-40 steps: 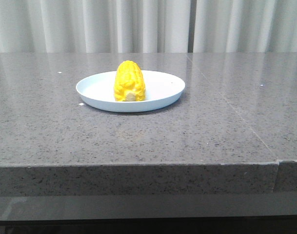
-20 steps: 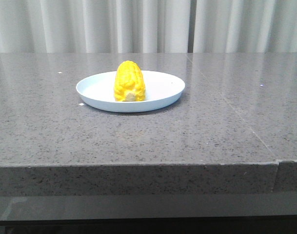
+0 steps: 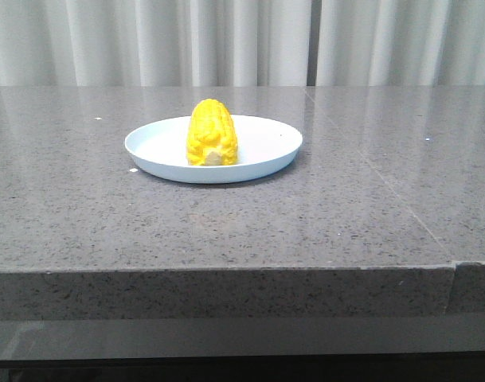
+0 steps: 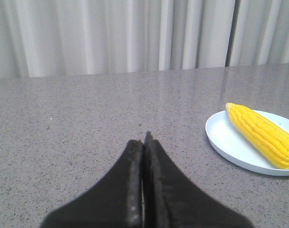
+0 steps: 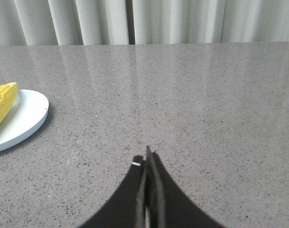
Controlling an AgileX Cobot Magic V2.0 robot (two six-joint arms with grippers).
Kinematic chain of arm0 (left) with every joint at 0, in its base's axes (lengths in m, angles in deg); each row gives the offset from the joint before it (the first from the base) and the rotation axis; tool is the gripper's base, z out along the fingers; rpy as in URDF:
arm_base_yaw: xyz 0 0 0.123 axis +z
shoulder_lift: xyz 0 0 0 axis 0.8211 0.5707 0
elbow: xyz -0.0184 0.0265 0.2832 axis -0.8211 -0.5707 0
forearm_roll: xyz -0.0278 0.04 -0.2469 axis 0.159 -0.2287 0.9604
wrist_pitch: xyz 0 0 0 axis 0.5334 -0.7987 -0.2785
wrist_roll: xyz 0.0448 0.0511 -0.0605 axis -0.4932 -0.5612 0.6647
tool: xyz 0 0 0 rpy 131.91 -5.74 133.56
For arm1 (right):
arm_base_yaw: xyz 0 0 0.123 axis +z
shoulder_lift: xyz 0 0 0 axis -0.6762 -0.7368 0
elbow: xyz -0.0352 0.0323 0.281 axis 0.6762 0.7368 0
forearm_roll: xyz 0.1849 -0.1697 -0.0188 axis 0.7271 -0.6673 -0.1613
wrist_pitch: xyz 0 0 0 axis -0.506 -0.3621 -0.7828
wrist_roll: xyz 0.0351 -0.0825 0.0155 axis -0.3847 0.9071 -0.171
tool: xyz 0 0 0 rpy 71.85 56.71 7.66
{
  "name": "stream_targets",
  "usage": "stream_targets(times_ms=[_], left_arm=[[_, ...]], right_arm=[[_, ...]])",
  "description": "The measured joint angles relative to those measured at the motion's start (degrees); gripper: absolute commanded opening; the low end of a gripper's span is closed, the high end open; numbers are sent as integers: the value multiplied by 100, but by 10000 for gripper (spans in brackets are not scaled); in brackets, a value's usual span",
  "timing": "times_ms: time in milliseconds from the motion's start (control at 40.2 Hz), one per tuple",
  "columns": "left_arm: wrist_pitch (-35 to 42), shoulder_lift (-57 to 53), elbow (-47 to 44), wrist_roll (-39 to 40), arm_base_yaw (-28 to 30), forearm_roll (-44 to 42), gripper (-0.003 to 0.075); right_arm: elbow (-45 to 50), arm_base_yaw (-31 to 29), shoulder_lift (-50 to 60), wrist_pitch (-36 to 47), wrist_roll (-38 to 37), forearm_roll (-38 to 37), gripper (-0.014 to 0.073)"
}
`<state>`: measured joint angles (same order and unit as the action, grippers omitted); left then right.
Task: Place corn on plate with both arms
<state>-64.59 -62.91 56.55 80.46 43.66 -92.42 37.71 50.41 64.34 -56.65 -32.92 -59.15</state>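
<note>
Nearest to me in the front view is the thick front edge of the grey speckled stone table (image 3: 226, 290), with a dark glossy band below it. A seam runs across the slab on the right side, heading away toward the far edge.

From my left wrist camera I see the left black gripper (image 4: 143, 137) with its two fingers pressed flat together, nothing between them, poised over bare tabletop. The right wrist camera shows the right black gripper (image 5: 147, 153) the same way: fingers closed tight against each other and holding nothing. A small pale fleck lies on the stone just beside its tips. Neither arm shows in the front view, so I can't place them on the table from there.

Farther back, around mid-depth and a little left of centre, sits the round, shallow, pale blue-white plate with a low raised rim (image 3: 270, 155). The bright yellow plastic-looking cob of corn (image 3: 212, 133) lies in it, roughly central, its pale stub end facing the front camera and its tapered tip pointing away. In the left wrist view the cob (image 4: 263, 133) stretches lengthwise across the plate (image 4: 225, 140); in the right wrist view only its tapered end (image 5: 3, 107) and part of the plate (image 5: 25, 121) show at the frame's edge. Both grippers are well apart from the plate.

Beyond the table's far edge hang white pleated curtains (image 3: 226, 40), with a dark gap right of centre.
</note>
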Motion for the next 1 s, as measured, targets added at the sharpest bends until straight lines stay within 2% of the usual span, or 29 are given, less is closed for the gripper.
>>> stream_targets(times_ms=[498, 821, 996], left_arm=[[55, -52, -96, 0, 27, -22, -20], [54, -1288, -1224, 0, 1060, -57, -20], [315, -1299, -1849, 0, 1200, -57, -20]], right_arm=[[12, 0, 0, 5, 0, 0, -68], [12, 0, 0, 13, 0, -3, -68], [12, 0, 0, 18, 0, -3, -68]])
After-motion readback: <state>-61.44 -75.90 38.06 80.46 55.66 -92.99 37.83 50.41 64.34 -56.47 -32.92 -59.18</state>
